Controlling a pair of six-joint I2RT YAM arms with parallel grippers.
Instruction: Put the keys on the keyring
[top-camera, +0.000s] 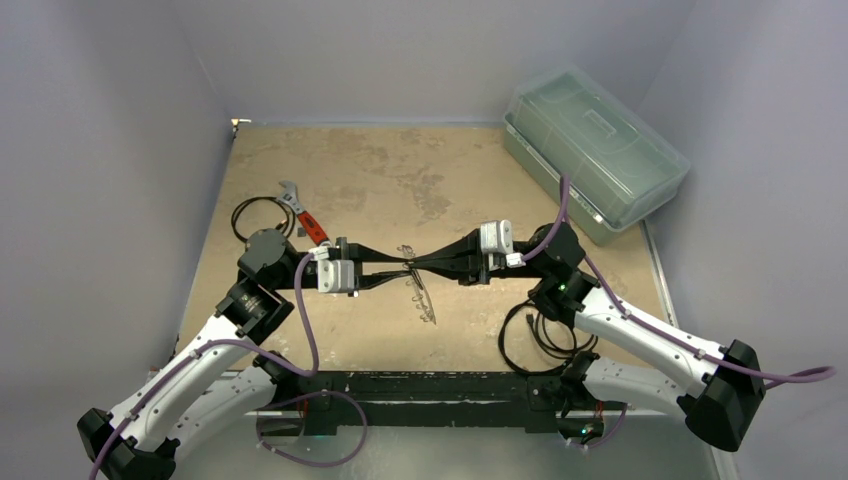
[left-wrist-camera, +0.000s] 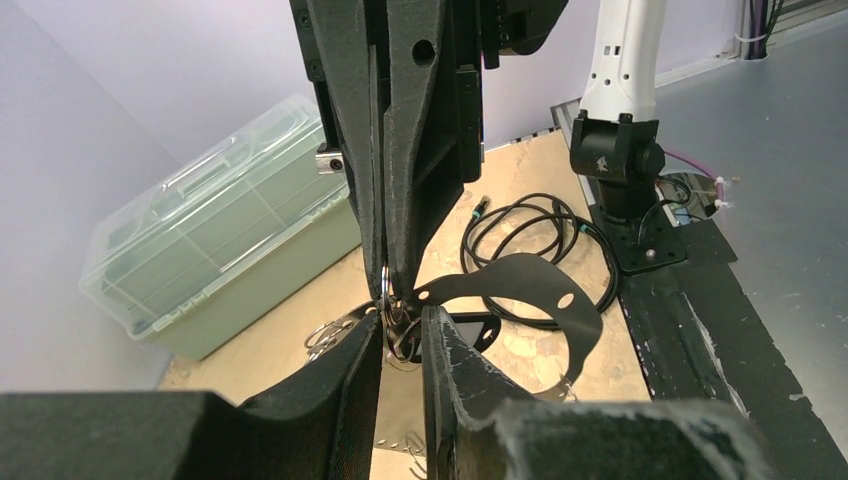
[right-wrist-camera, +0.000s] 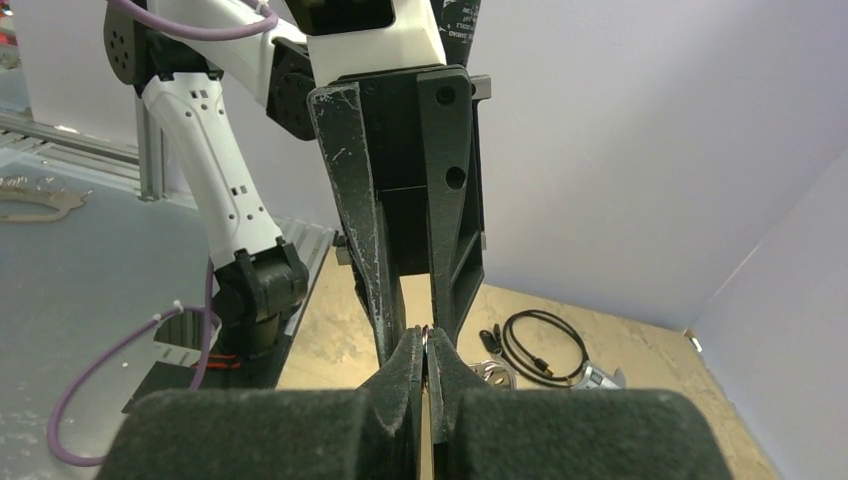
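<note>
Both grippers meet tip to tip above the middle of the table. The keyring (top-camera: 424, 298) hangs below them, a thin loop with small metal bits; in the left wrist view (left-wrist-camera: 560, 300) it shows as a dark band curving right. My right gripper (right-wrist-camera: 426, 345) is shut on a thin metal ring of it. My left gripper (left-wrist-camera: 402, 335) has its jaws a narrow gap apart, with small silver rings (left-wrist-camera: 405, 340) between them. From above, the left gripper (top-camera: 398, 270) and the right gripper (top-camera: 422, 264) almost touch. A black-headed key can be made out.
A red-handled wrench (top-camera: 305, 216) and a coiled black cable (top-camera: 255, 215) lie back left. Another black cable (top-camera: 545, 335) lies by the right arm's base. A lidded clear green box (top-camera: 595, 150) stands at the back right. Walls close in three sides.
</note>
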